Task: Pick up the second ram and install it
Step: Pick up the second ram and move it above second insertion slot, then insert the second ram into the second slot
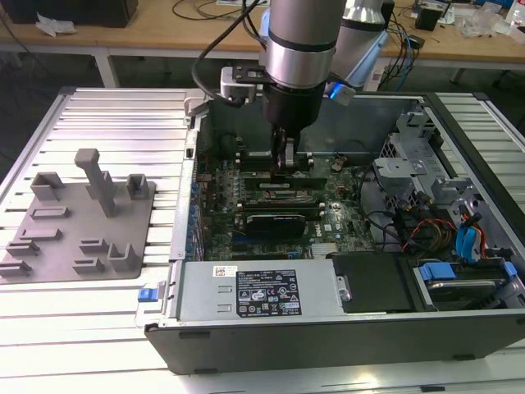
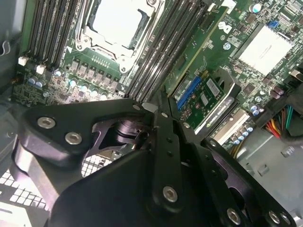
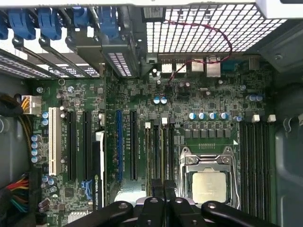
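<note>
My gripper (image 1: pixel 283 168) reaches down into the open computer case (image 1: pixel 246 304), over the memory slots beside the processor socket (image 3: pixel 207 182). Its two black fingers are close together in both wrist views (image 3: pixel 164 187) (image 2: pixel 163 105). The second ram (image 3: pixel 165 151) is edge-on next to the socket, a thin strip running away from the fingertips. The fingertips are right by it; I cannot tell whether they touch it. More long slots (image 3: pixel 255 156) lie on the socket's other side.
A grey holder tray (image 1: pixel 78 222) with upright pegs lies on the slatted table at the exterior view's left. A black expansion card (image 1: pixel 279 222) stands in the board. Drive cages and cables (image 1: pixel 443 213) crowd the case at the exterior view's right.
</note>
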You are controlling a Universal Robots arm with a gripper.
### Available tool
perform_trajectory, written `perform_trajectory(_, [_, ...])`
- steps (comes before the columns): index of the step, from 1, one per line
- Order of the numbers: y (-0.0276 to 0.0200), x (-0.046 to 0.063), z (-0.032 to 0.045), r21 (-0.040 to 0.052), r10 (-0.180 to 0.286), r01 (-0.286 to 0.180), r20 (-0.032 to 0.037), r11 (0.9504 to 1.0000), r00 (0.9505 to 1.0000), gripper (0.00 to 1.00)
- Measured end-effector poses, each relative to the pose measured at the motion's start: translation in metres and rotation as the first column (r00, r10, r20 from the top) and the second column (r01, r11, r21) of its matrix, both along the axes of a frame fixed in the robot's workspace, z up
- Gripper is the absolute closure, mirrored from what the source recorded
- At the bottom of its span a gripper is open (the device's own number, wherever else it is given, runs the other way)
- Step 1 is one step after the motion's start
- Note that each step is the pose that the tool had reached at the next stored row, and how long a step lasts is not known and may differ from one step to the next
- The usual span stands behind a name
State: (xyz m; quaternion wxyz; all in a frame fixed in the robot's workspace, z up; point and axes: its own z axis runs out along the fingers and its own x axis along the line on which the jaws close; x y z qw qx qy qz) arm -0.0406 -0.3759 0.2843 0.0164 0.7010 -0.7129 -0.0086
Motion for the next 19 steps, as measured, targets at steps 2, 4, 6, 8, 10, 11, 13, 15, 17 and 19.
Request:
perform_trajectory(2, [0.0009,0.0001,-0.0044,0.0000,0.000,0.000,0.0000,1.0000,1.0000,0.91])
perform_trajectory(4, [0.0015,0.0001,-0.0063,0.0001,0.000,0.000,0.0001,1.0000,1.0000,0.91])
perform_trajectory(6, [0.0025,0.0001,-0.0083,0.0000,0.000,0.000,0.0000,1.0000,1.0000,0.91])
perform_trajectory(8, [0.0034,0.0000,-0.0099,0.0000,0.000,0.000,0.0000,1.0000,1.0000,0.91])
perform_trajectory(10, [0.0055,0.0001,-0.0114,0.0002,0.000,0.000,0.0000,1.0000,1.0000,0.91])
perform_trajectory(11, [0.0069,0.0001,-0.0118,0.0002,0.000,0.000,0.0000,1.0000,1.0000,0.91])
perform_trajectory(13, [0.0073,0.0001,-0.0119,0.0001,0.000,0.000,0.0000,1.0000,1.0000,0.91])
perform_trajectory(15, [0.0078,0.0001,-0.0119,0.0001,0.000,0.000,0.0000,1.0000,1.0000,0.91])
perform_trajectory(17, [0.0079,0.0001,-0.0119,0.0001,0.000,0.000,0.0000,1.0000,1.0000,0.91])
perform_trajectory(19, [0.0081,0.0001,-0.0119,0.0001,0.000,0.000,0.0000,1.0000,1.0000,0.91])
